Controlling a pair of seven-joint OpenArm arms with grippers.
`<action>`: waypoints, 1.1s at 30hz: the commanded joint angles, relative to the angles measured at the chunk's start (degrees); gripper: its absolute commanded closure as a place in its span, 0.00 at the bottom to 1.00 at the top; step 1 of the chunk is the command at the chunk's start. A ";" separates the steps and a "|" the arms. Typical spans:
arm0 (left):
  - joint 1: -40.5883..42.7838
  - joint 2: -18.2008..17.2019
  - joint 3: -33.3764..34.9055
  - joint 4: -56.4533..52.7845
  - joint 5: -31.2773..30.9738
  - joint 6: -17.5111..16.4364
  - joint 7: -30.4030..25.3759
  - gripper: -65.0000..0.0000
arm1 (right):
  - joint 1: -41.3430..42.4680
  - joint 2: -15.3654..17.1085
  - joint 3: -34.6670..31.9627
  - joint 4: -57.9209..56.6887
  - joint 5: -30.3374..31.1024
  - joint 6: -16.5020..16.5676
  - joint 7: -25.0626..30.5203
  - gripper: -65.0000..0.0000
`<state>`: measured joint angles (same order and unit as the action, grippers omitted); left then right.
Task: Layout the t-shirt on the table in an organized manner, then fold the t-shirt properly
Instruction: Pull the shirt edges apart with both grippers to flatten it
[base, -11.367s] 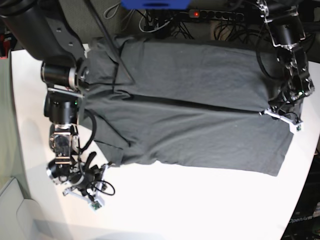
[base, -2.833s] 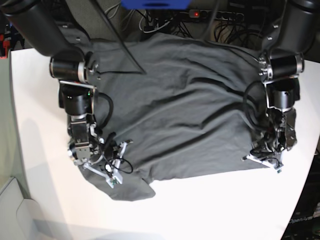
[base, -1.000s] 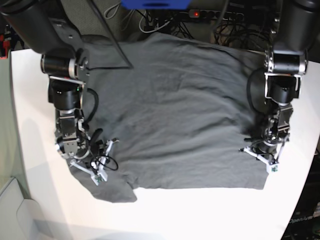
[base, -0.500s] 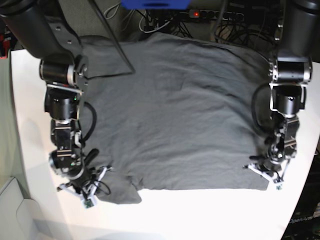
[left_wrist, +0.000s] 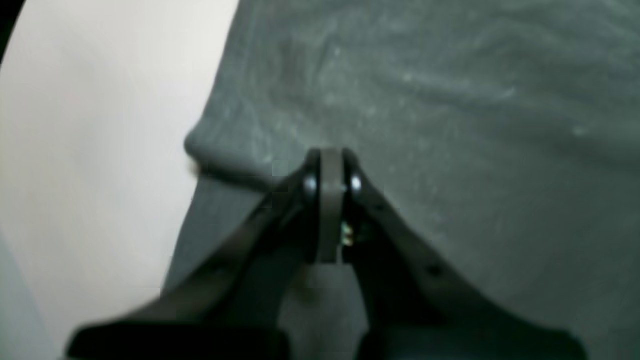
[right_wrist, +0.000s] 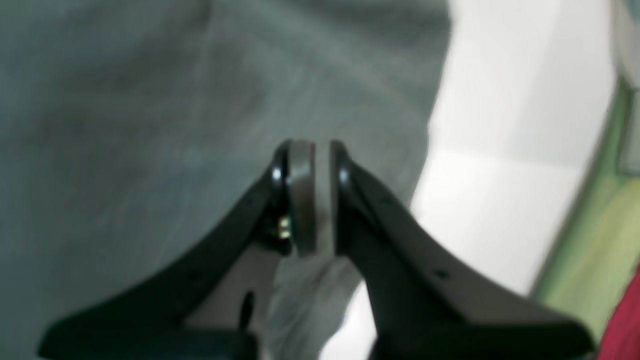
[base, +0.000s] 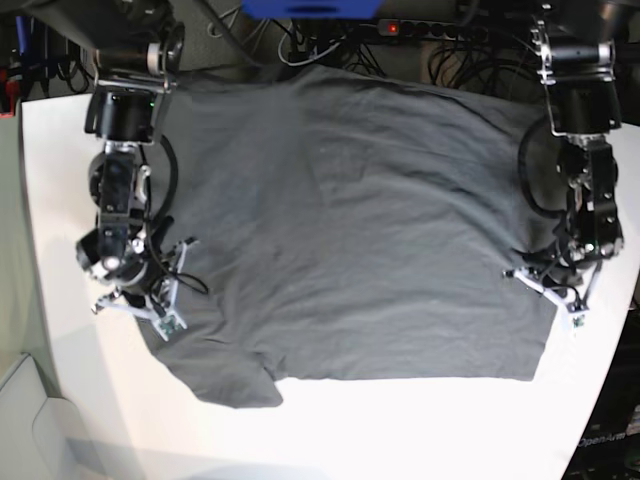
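The dark grey t-shirt (base: 350, 220) lies spread nearly flat on the white table (base: 420, 430), with one sleeve (base: 225, 375) at the near left. In the base view my left gripper (base: 545, 285) hangs over the shirt's right edge. Its jaws are shut in the left wrist view (left_wrist: 330, 167), and a low ridge of cloth (left_wrist: 225, 165) runs up to the tips. My right gripper (base: 135, 300) is over the shirt's left edge. The right wrist view (right_wrist: 315, 165) shows its jaws a narrow slit apart, with nothing clearly pinched.
A power strip (base: 430, 28) and a tangle of cables (base: 330, 50) lie beyond the table's far edge. Both wrist views are blurred. Bare table (left_wrist: 100, 125) shows just outside each shirt edge, and a pale bin (base: 30, 420) stands off the near left corner.
Both grippers have drawn back from the shirt's near hem toward the far side along its side edges. The shirt has stayed where it lay.
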<state>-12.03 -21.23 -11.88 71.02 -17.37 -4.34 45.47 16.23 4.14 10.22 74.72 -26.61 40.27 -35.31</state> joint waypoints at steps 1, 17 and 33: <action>-0.14 -0.79 -0.03 0.49 -0.09 -0.01 -0.77 1.00 | 0.69 1.18 0.20 0.93 0.19 -0.27 0.80 0.89; 1.00 0.44 -0.12 -2.58 -0.09 -0.10 -1.03 1.00 | 13.44 2.94 4.33 -25.09 0.11 -2.34 8.80 0.89; -0.85 0.35 -0.12 -7.16 -0.09 -0.19 -4.20 1.00 | 21.88 7.95 4.42 -37.14 0.11 -9.81 16.98 0.89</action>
<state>-11.77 -20.01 -11.79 63.24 -17.58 -4.69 41.54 36.25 11.42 14.59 36.53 -26.83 31.05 -19.46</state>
